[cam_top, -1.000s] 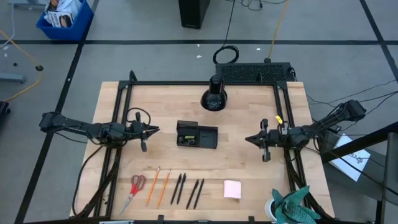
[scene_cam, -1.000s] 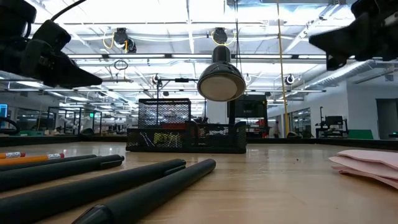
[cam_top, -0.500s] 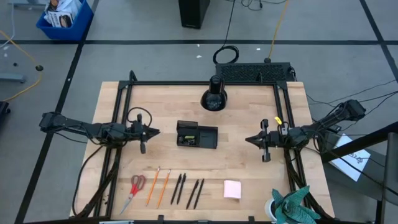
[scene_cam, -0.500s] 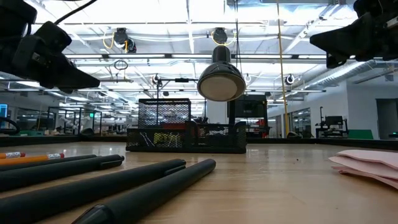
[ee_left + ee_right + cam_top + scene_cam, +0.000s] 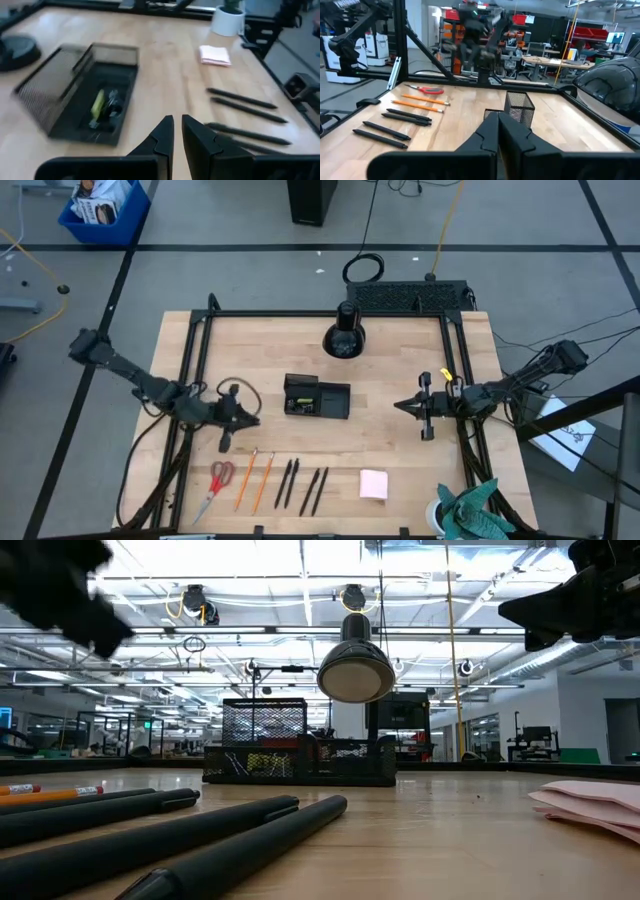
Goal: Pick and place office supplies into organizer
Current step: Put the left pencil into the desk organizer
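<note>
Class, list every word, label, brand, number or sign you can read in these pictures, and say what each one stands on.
No text can be read in any view.
Blue bin beside the table: printed items inside, too small to read.
Orange pencils: no lettering legible.
Room signs and screens behind the table: too blurred to read.
Pink sticky-note pad: blank.

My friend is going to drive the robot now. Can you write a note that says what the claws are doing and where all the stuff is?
Left gripper: nearly shut with a thin gap, holding nothing, above the table between the organizer and the row of supplies.
Right gripper: shut, empty, waiting to the right of the organizer.
Near the front edge of the table lie the scissors, two orange pencils, four black pens and the pink sticky-note pad.
Done: only small yellow-green and dark bits lie in the organizer.
Left: everything in the front row must go in.
</note>
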Robot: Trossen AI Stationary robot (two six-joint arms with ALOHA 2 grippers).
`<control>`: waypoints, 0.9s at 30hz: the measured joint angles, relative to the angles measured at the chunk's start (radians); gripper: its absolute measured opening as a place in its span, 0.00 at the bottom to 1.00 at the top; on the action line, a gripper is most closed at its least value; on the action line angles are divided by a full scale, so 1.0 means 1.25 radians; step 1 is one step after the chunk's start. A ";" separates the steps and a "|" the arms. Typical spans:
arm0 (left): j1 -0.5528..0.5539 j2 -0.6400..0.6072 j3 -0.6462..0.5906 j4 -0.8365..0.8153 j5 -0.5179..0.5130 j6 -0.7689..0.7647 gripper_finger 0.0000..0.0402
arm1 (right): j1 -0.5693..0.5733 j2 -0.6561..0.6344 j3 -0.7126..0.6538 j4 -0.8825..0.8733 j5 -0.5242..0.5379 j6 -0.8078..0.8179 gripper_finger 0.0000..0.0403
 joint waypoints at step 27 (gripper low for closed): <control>-0.231 0.607 0.674 -0.801 0.002 -1.151 0.10 | -0.041 0.000 0.000 0.112 -0.144 -0.128 0.00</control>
